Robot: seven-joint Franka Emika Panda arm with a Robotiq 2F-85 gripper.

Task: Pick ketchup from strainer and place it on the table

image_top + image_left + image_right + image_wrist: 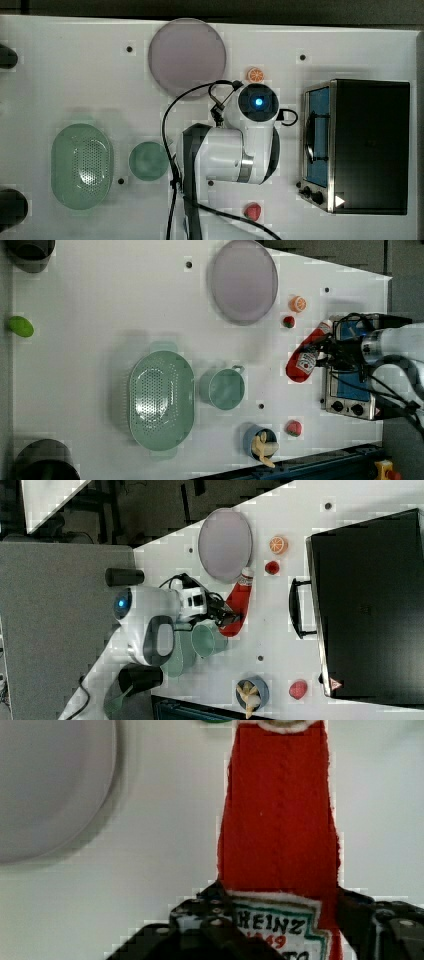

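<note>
The ketchup (305, 357), a red bottle with a white cap and a white label, is between my gripper's (325, 352) fingers, which are shut on its label end. In the wrist view the dark fingers (200, 917) press both sides of the ketchup (280, 820), whose cap points away from me. It hangs well above the white table (100, 300) between the plate and the oven. In the right view the gripper (225, 614) holds the ketchup (239, 600) beside the cup. The pale green strainer (161, 400) stands empty, well apart from it.
A grey-lilac plate (242, 280) lies near the ketchup's cap, with a small strawberry (288, 321) and an orange slice (298, 303) beside it. The teal cup (223, 388), a toaster oven (370, 145), a red toy (294, 428) and a blue cup (260, 442) stand around.
</note>
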